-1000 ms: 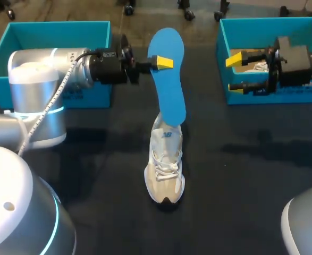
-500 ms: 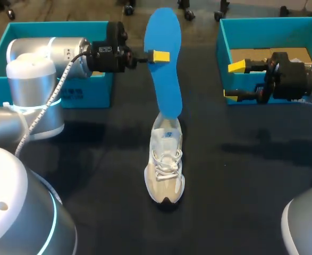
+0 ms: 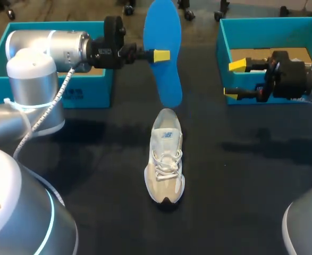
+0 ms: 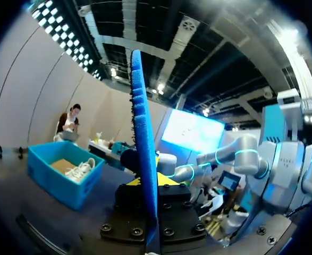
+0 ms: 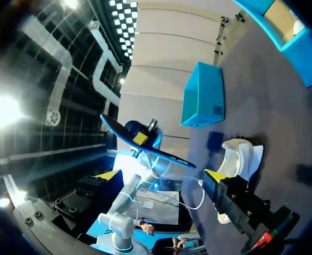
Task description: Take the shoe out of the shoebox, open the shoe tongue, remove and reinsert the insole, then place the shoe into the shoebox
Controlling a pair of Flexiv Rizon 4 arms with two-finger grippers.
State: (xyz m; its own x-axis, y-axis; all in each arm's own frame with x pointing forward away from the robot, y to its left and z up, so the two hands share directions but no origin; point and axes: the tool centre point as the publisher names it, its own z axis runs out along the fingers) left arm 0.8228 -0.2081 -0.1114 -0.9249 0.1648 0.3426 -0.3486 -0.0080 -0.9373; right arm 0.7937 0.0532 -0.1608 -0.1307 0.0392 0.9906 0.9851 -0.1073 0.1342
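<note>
White-and-beige laced sneaker (image 3: 165, 159) stands on the dark surface (image 3: 92, 159), out of its box; blue foam insole (image 3: 166, 79) hangs clear above its heel, pinched by the left end effector (image 3: 161, 55); right end effector (image 3: 234, 79) is spread beside the right-hand teal cardboard shoebox (image 3: 262, 24); reinsertion and boxing remain.

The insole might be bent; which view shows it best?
The head view: the insole, held in the left gripper, faces the camera whole. The left wrist view shows only its edge; the right wrist view shows it small and slanted.
</note>
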